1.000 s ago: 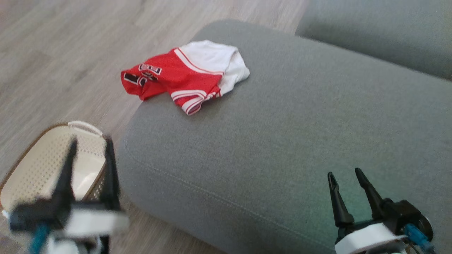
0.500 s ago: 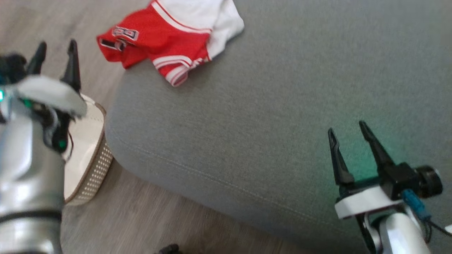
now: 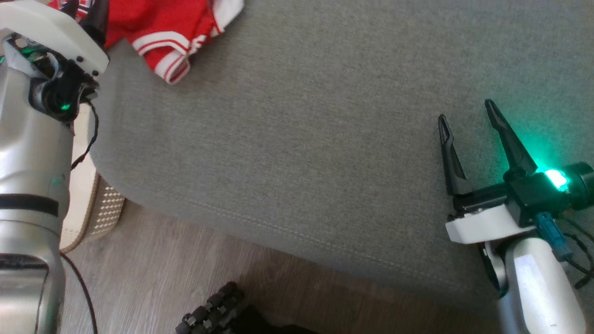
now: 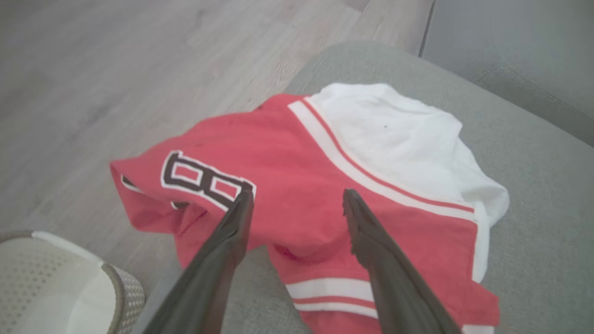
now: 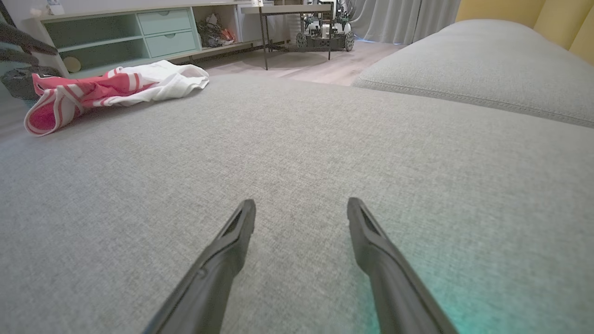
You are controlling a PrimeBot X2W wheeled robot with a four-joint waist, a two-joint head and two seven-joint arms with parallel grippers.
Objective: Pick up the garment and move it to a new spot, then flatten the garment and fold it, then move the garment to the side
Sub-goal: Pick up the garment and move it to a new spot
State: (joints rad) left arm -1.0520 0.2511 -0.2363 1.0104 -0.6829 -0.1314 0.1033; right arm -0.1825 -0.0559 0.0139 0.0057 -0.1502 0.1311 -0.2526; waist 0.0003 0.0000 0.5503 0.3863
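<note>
Left gripper (image 4: 298, 195) poised above a crumpled red-and-white garment (image 4: 287, 139) at the far left corner of a grey sofa cushion (image 3: 297, 139).
By the cushion's near edge, at right, the right gripper (image 3: 466, 111) hovers, jaws spread and empty. Farther off, the left jaws are likewise spread and empty, aimed at the bunched red middle; lowering there and pinching several layers should lift it cleanly. Part of the garment hangs over the left edge; a perforated basket (image 4: 125, 297) on the floor (image 4: 93, 69) beside that edge could snag trailing cloth.
</note>
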